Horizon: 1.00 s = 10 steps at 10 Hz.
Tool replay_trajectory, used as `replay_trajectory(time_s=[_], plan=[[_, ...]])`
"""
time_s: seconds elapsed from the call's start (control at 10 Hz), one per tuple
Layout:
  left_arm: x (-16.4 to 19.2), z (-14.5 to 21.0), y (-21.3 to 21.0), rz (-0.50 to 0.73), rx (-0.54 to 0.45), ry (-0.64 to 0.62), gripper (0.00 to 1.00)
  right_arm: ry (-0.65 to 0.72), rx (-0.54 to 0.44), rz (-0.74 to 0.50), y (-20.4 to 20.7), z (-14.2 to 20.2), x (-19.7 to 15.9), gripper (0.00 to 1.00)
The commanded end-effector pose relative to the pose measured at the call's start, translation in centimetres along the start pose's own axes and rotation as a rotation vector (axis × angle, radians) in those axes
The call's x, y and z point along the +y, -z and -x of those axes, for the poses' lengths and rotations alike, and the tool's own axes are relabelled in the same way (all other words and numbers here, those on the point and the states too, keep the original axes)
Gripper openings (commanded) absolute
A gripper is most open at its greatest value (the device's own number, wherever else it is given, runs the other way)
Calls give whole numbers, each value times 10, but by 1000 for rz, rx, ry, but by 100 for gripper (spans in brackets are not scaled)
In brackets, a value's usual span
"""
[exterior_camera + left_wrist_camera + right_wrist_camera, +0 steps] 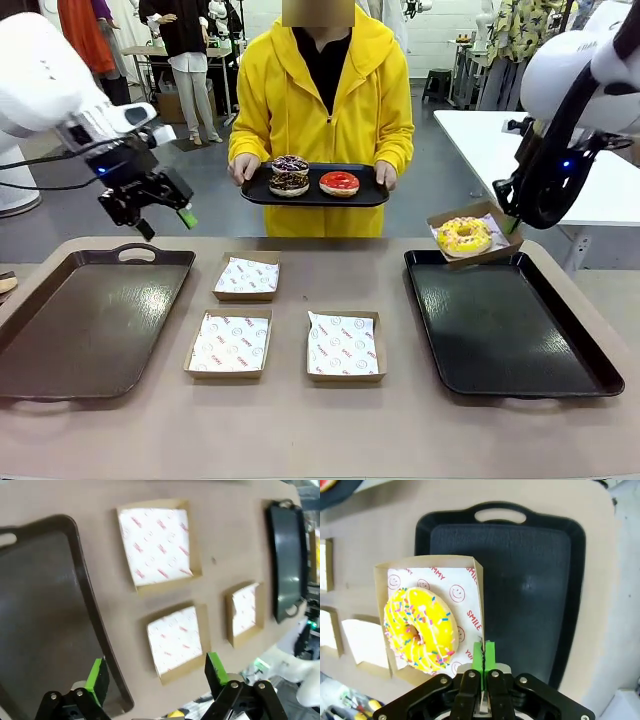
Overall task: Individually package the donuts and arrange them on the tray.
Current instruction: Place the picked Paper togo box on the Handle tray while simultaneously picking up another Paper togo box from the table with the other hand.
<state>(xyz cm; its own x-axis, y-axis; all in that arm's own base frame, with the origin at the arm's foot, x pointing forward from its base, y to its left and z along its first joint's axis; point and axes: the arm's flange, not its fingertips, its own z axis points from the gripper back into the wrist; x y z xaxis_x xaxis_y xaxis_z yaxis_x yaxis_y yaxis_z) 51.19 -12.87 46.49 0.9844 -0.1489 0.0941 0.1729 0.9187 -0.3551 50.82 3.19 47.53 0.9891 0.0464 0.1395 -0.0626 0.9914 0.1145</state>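
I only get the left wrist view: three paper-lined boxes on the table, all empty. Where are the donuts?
Observer: A yellow-frosted donut lies in a fourth cardboard box, pinched by its wall in the right arm's shut fingers.
Visitor: Is that box on the table?
Observer: No, it looks lifted and tilted, at the black tray's far corner.
Visitor: Any more donuts?
Observer: The person across the table holds a small dark tray with a red-glazed donut and chocolate donuts, apparently two stacked.
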Motion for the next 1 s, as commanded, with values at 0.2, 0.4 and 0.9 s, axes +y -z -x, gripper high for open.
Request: replay_trajectory(time_s=[0.2, 0.4, 0.9], plan=[[-20, -41, 41, -250, -105, -24, 100, -12, 20, -4, 23, -6, -5, 1], [-33, -44, 58, -363, -187, 13, 100, 14, 38, 6, 25, -4, -7, 1], [-32, -45, 56, -327, -180, 51, 100, 1, 40, 0, 25, -4, -3, 1]])
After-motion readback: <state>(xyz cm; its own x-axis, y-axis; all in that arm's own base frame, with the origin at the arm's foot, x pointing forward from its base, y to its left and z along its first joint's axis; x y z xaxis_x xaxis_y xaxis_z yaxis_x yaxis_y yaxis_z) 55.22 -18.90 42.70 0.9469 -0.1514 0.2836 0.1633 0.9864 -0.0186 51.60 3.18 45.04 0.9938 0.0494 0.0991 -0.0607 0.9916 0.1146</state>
